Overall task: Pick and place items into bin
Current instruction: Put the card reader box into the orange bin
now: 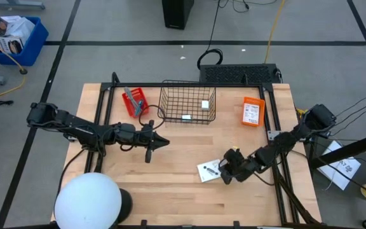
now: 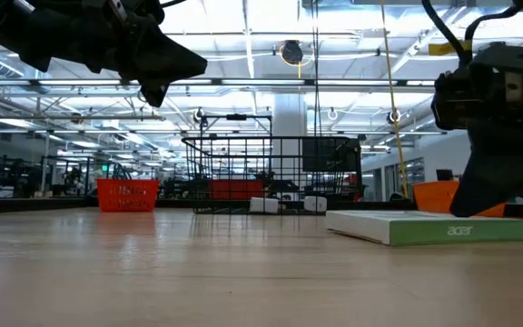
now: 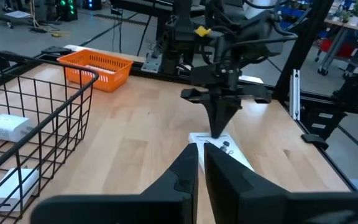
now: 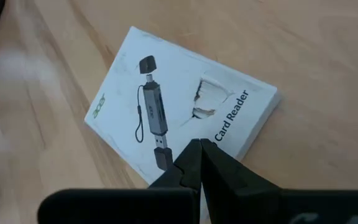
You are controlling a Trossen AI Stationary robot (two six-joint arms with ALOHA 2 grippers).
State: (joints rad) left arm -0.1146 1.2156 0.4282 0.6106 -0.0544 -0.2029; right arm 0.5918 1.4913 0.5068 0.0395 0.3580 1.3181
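White card, printed with a card reader: the flat box (image 4: 179, 112) lies on the wooden table (image 1: 170, 165), near my right side, well short of the wire basket (image 1: 187, 104). My right pincer (image 4: 199, 163) hangs just over its edge, fingers pressed together, holding nothing. Two small white packets (image 1: 204, 104) lie inside the basket. My left pincer (image 1: 163, 142) hovers mid-table, nearly closed and empty.

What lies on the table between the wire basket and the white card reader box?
Only bare wood, seen in the high view, between the wire basket and card reader box.
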